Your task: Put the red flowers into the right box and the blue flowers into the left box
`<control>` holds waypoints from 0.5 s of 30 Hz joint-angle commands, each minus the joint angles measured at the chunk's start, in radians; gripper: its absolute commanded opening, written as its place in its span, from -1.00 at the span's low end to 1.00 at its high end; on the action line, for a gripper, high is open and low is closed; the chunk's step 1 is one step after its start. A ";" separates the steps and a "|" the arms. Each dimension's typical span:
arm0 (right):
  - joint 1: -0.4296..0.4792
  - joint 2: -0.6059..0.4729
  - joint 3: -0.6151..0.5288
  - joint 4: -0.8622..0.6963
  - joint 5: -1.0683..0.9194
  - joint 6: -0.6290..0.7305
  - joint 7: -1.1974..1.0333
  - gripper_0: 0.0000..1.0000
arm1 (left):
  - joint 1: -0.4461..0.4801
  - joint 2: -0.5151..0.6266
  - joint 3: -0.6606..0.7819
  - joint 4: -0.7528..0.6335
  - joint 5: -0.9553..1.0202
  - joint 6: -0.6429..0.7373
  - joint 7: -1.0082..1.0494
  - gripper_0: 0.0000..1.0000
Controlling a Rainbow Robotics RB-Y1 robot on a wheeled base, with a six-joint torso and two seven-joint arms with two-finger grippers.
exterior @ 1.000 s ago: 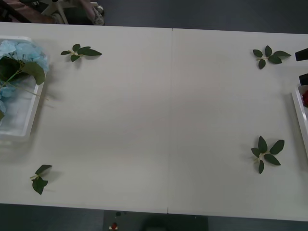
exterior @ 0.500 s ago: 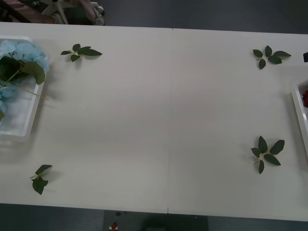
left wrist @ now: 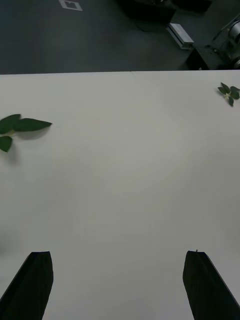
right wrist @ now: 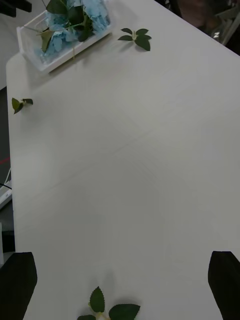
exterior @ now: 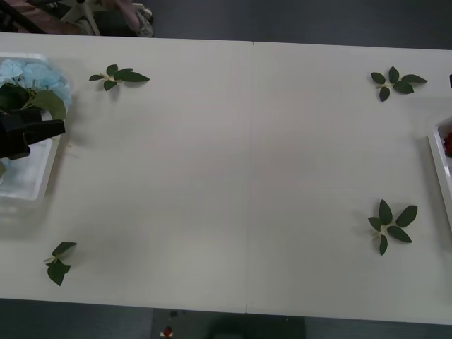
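White counter (exterior: 247, 176) runs across the front view, with dark floor beyond its far edge. At its left end the blue flowers (exterior: 32, 74) lie heaped in the left box (exterior: 42, 180), pale heads toward the far end of the tray and a big leaf across them; the right wrist view shows the same blue flowers (right wrist: 75, 20) inside that box (right wrist: 35, 52) at the far corner of the counter. At the right end, a bit of the red flowers (exterior: 448, 143) shows inside the rim of the right box (exterior: 438, 173). No bloom lies loose on the open counter: what is left there are leaf sprigs, one near the far left (exterior: 118, 75), one near the front left (exterior: 58, 263), one far right (exterior: 395, 82) and one front right (exterior: 390, 226).

The left gripper (exterior: 28, 134) sits directly over the left box, just beside the blue heads, dark fingers (left wrist: 35, 280) spread wide apart and pinching nothing. The right gripper (right wrist: 120, 285) hangs near the right end, looking back along the counter's long axis toward the left box, fingers (right wrist: 225, 280) likewise spread and empty, a leaf sprig (right wrist: 107, 307) just beneath.

Judging by this, the sorting looks complete. The coming move seems to be a further reach outward by the left arm, and each arm is already at its own end of the counter.
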 commanded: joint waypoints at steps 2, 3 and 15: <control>-0.007 -0.031 -0.003 -0.012 -0.007 -0.002 0.019 1.00 | -0.150 0.118 -0.163 -0.087 -0.006 -0.108 0.035 0.50; -0.007 -0.031 -0.003 -0.012 -0.007 -0.002 0.019 1.00 | -0.167 0.121 -0.181 -0.090 -0.010 -0.114 0.032 0.50; -0.007 -0.031 -0.003 -0.012 -0.007 -0.002 0.019 1.00 | -0.446 0.106 -0.462 -0.145 -0.181 -0.181 0.023 0.50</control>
